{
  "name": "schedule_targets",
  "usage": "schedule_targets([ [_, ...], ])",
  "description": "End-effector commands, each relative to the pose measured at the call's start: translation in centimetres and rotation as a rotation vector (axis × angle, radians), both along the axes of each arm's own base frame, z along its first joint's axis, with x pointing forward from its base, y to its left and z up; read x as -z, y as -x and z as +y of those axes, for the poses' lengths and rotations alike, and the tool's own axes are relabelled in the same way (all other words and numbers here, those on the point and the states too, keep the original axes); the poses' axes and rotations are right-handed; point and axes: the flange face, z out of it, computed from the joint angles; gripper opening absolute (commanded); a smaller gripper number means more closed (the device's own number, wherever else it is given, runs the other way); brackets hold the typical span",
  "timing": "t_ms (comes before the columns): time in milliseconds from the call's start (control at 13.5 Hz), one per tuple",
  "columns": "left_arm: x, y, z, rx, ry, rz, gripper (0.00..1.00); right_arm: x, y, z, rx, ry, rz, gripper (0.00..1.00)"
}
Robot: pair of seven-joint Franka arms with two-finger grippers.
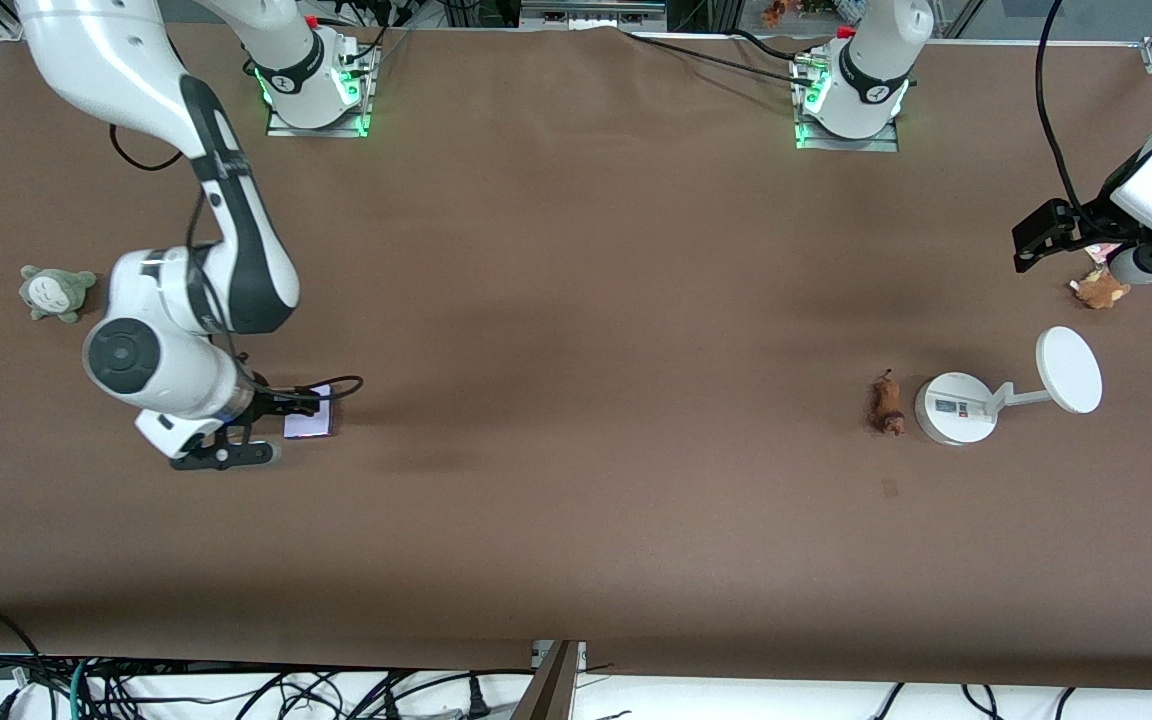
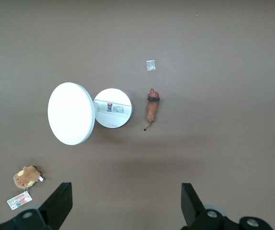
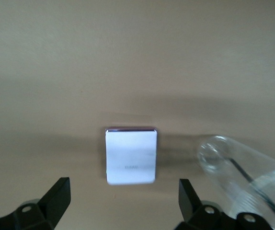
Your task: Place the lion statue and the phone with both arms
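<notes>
The lion statue (image 1: pixel 886 402), a tiny orange-brown figurine, lies on the brown table beside the white stand's round base (image 1: pixel 956 408). It also shows in the left wrist view (image 2: pixel 151 108). The phone (image 1: pixel 308 422), a pale lavender slab, lies flat toward the right arm's end of the table. My right gripper (image 1: pixel 266 430) is open and low beside it. In the right wrist view the phone (image 3: pixel 131 155) lies just ahead of the open gripper (image 3: pixel 123 201), untouched. My left gripper (image 1: pixel 1036 240) is open and empty, up over the table near the brown plush; in its own wrist view the gripper (image 2: pixel 125 203) holds nothing.
A white stand with a round disc (image 1: pixel 1069 370) stands beside the lion. A brown plush with a tag (image 1: pixel 1099 290) lies under the left arm. A grey-green plush (image 1: pixel 56 292) lies at the right arm's end. A small pale patch (image 1: pixel 890 487) marks the table near the lion.
</notes>
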Motion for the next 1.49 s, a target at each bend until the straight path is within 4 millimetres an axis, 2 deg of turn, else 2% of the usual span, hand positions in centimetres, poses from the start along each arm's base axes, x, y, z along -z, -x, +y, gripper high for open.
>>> schedule_targets([
  [0,-0.2,0.3,-0.1,0.018,0.022,0.003,1.00,-6.3,-1.2,-1.6,-0.034,0.020,0.042,1.00],
  [149,-0.3,0.3,-0.1,0.018,0.022,0.002,1.00,-10.0,-1.0,-4.0,-0.044,0.031,0.083,1.00],
  [223,-0.3,0.3,-0.1,0.018,0.022,0.002,1.00,-12.7,-0.6,-4.9,-0.025,0.026,0.087,1.00],
  [297,-0.3,0.3,-0.1,0.018,0.022,0.002,1.00,-16.1,0.3,-5.3,-0.006,0.015,0.048,1.00],
  [372,-0.3,0.3,-0.1,0.018,0.022,0.002,1.00,-17.7,1.1,-6.1,0.002,0.004,0.043,1.00],
  [446,-0.3,0.3,-0.1,0.018,0.022,0.002,1.00,-20.3,2.8,-7.1,0.012,-0.014,0.033,1.00],
  [669,-0.3,0.3,-0.1,0.018,0.022,0.002,1.00,-24.0,6.8,-7.4,-0.005,-0.047,0.005,1.00],
  [818,-0.3,0.4,-0.1,0.018,0.022,0.003,1.00,-27.9,9.7,-9.8,0.022,-0.060,-0.047,1.00],
  [892,-0.3,0.4,-0.2,0.020,0.022,0.003,1.00,-28.5,11.2,-10.1,0.030,-0.068,-0.061,1.00],
  [1041,-0.3,0.4,-0.3,0.021,0.022,0.003,1.00,-28.5,12.2,-10.3,0.025,-0.071,-0.050,1.00],
  [1412,-0.3,0.4,-0.6,0.024,0.022,0.003,1.00,-27.9,10.8,-11.3,0.040,-0.056,-0.024,1.00],
])
